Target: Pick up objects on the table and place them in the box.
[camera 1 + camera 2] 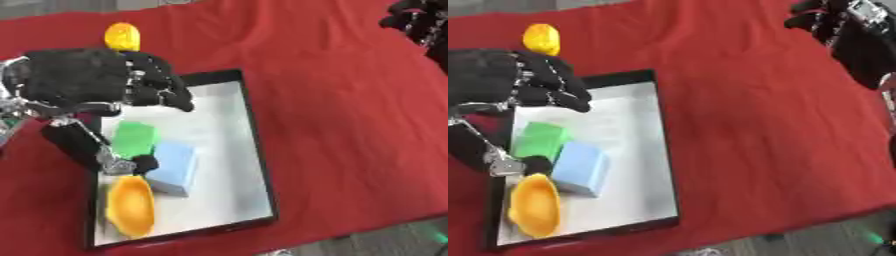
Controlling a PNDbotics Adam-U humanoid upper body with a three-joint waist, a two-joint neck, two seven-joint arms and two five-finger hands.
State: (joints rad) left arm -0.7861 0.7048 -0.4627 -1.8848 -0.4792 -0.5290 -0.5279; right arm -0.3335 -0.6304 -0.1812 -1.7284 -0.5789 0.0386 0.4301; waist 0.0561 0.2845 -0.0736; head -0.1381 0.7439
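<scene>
Left robot hand point(105, 82) over the box's point(254, 150) left edge, toward the far-left corner, fingers relaxed and spread downward, thumb hanging low beside the green block point(134, 139), nothing held. Looks like the moment just after a release, or a hover above the contents; cannot tell which from this alone. Inside the box: green block at the left wall, blue block point(175, 165) just beside it toward the middle, orange bowl-shaped piece point(131, 205) at the near end, touching or nearly touching the blue block. One yellow object point(122, 36) left out on the red surface point(332, 100), just beyond the box's far-left corner and close behind the left robot hand's knuckles. Right robot hand point(833, 20) up at the far right, well apart from everything; fingers open, holding nothing.

Judged step: three things boxed, one to go. Next move, by the look of it: lift clear of the box rim, swing back over the yellow object, come down with fingers apart, close round it, carry it across the rim to the bare white floor on the box's right side. Worth watching: rounded shape, likely to roll away if nudged.
</scene>
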